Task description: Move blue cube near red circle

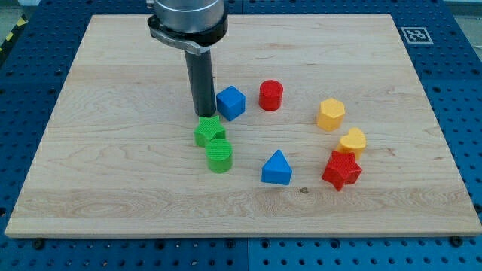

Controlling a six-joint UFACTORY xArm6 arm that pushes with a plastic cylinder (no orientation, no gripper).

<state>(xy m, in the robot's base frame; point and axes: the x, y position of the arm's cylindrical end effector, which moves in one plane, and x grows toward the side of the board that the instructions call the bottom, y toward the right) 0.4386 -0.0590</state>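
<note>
A: Progress on the task?

B: Looked well advanced. Blue cube (231,102) sat near the red circle (271,95), just to that block's left in the view, with only a narrow strip of bare board between them. Not touching. Judged near enough already, or one short nudge toward the view's right away from it.

A: And my tip (205,114)?

B: Stood on the board just beside the blue cube, on its left side in the view, either touching it or a hair off; could not be told which. Green star (209,132) lay right below the tip, green cylinder (220,156) below that.

A: Claw apart, together, clamped?

B: No claw to report. Only a straight dark rod, so nothing to open or close on anything.

A: Anything in the way of a last push?

B: Nothing between cube and circle. Blue triangular block (277,168), yellow hexagon (330,114), yellow heart (352,141) and red star (342,170) all lay well apart from that line, toward the view's bottom and right.

A: Writing, brands, labels?

B: No readable words anywhere. Only a black-and-white square marker (416,35) at the top-right corner of the wooden board (113,188); a pattern, not lettering.
</note>
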